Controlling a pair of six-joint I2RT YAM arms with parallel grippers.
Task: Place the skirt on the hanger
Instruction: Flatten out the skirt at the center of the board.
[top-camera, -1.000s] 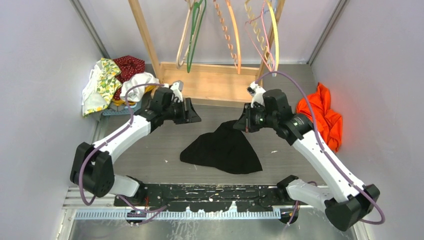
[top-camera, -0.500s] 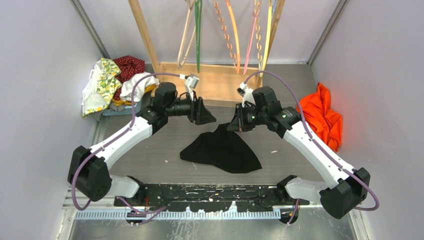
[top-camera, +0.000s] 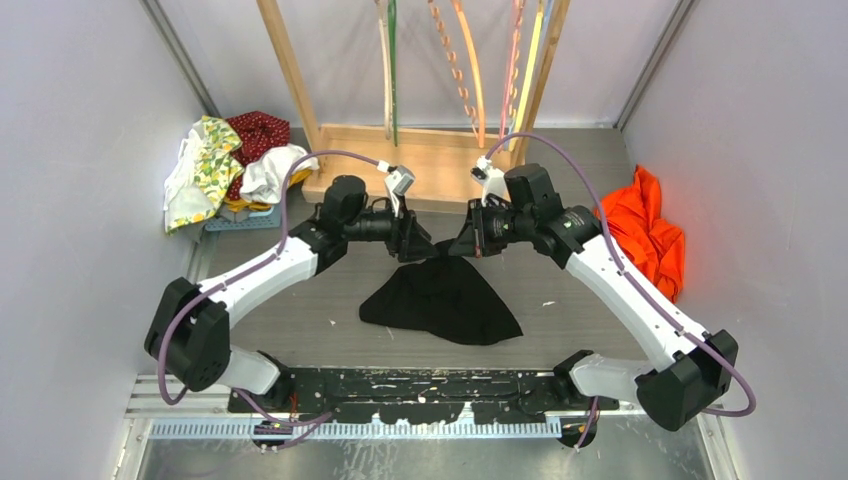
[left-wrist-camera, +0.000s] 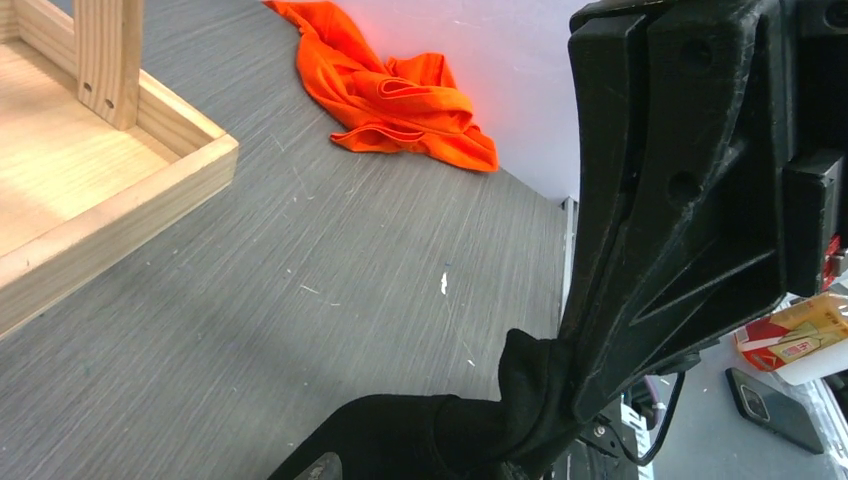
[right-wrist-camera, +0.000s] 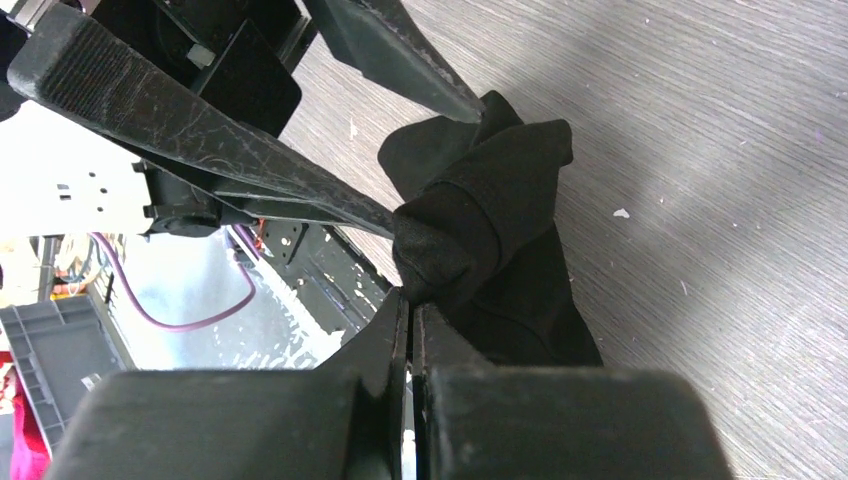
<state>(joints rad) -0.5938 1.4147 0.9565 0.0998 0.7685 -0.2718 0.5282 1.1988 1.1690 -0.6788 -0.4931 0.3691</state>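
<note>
The grey wood-grain table (top-camera: 300, 300) carries a black skirt (top-camera: 445, 300) spread near its centre, its top edge lifted off the surface. At two o'clock lies a crumpled orange garment (top-camera: 645, 230). At ten o'clock sits a heap of patterned and white clothes (top-camera: 225, 165). At twelve o'clock stands the wooden base of the hanger rack (top-camera: 435, 170), resting directly on the table.

A robot lab cell. Plain lilac walls (top-camera: 80, 150) box in a grey bench (top-camera: 300, 300) (arms bolted at its near edge). Clothes piles (top-camera: 225, 165) flank a wooden hanger rack (top-camera: 400, 170).
</note>
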